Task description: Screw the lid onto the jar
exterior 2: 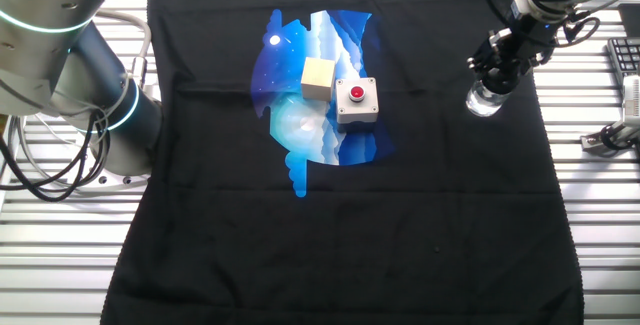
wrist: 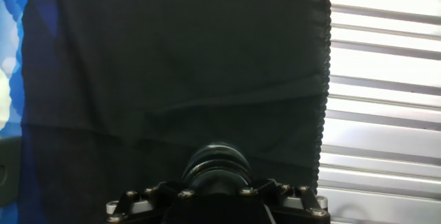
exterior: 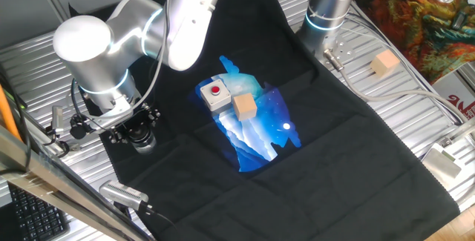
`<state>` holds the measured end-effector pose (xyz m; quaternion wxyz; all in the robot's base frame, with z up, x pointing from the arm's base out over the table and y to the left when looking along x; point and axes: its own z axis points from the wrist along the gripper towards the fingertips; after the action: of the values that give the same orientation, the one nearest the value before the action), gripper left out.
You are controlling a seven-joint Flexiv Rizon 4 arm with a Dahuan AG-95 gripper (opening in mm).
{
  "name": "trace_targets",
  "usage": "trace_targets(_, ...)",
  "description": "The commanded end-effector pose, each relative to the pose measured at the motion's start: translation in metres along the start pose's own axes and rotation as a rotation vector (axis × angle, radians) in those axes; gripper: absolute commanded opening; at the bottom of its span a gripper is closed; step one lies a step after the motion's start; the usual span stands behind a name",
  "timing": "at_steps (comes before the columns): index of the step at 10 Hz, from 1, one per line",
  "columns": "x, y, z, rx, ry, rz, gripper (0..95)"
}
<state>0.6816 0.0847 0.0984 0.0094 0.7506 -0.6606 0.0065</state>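
Note:
The jar, small and of clear glass, stands upright near the edge of the black cloth. My gripper is directly above it, pointing down, and looks shut on the lid. The lid appears in the hand view as a black ribbed round cap just beyond the gripper's body. In one fixed view the lid shows just below the fingers, and it appears to sit on the jar's mouth. No white piece on the lid is visible.
A grey box with a red button and a tan wooden cube sit mid-cloth on the blue print. Another cube lies on the ribbed metal table. The cloth's edge runs close by the jar. A second arm's base stands at the far side.

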Motion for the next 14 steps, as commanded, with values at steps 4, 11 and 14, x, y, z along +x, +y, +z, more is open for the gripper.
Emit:
trace_targets(4,0.0003,-0.0004,0.0002,0.004,0.000,0.018,57.0)
trace_targets(11,0.0002,-0.0005,-0.0005,0.019,-0.005,0.054,0.0)
trace_targets(14,0.0008,-0.0004,-0.0006,0.017,-0.005,0.064,0.0)
